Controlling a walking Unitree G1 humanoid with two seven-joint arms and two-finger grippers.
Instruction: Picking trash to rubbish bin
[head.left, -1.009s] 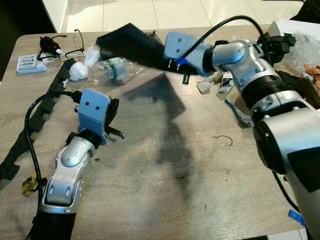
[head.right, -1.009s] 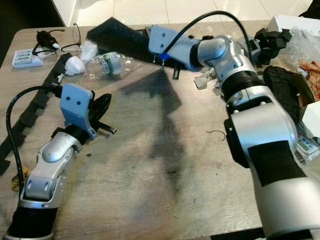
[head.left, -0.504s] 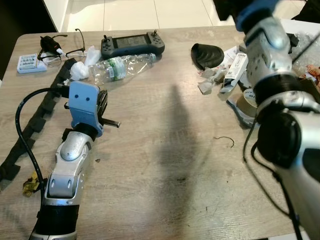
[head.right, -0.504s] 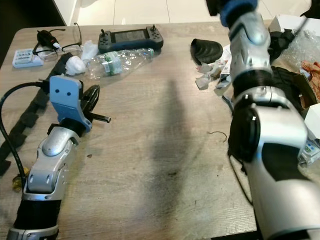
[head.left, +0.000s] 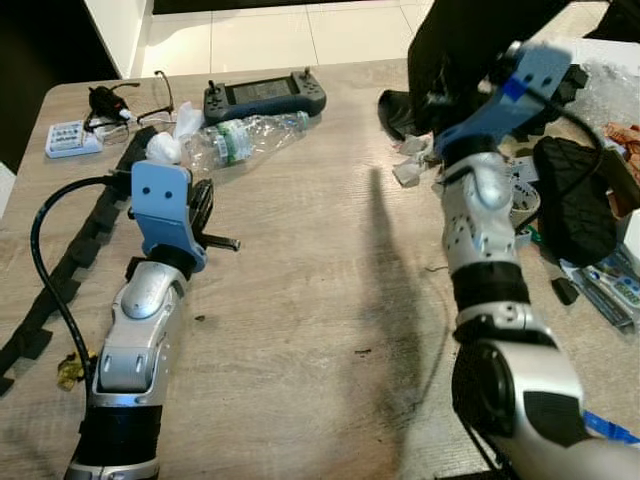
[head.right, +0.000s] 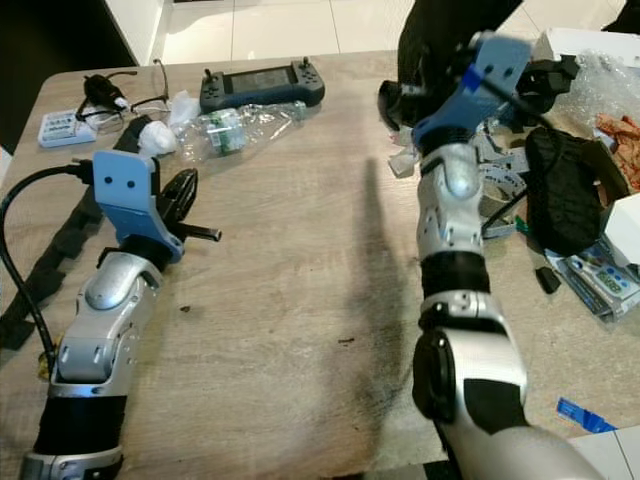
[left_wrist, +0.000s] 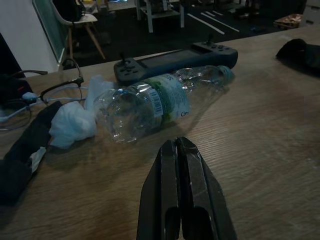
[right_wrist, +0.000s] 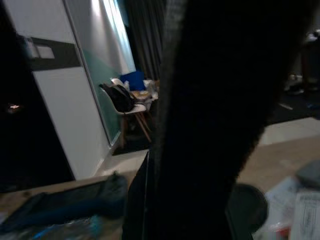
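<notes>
Overhead, right gripper (head.left: 440, 95) clutching black sheet (head.left: 470, 40).

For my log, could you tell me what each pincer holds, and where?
The right pincer grips a black foam sheet by its lower edge; the left pincer is shut, empty.

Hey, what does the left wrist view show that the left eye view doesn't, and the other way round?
Left wrist view alone: the left end effector with its fingers pressed together, and a chair in the dark room behind. Left eye view alone: the right arm lifting a black sheet, the cluttered right side of the table, a white box. Both share the plastic bottle, the game controller, the white tissue and the glasses.
</notes>
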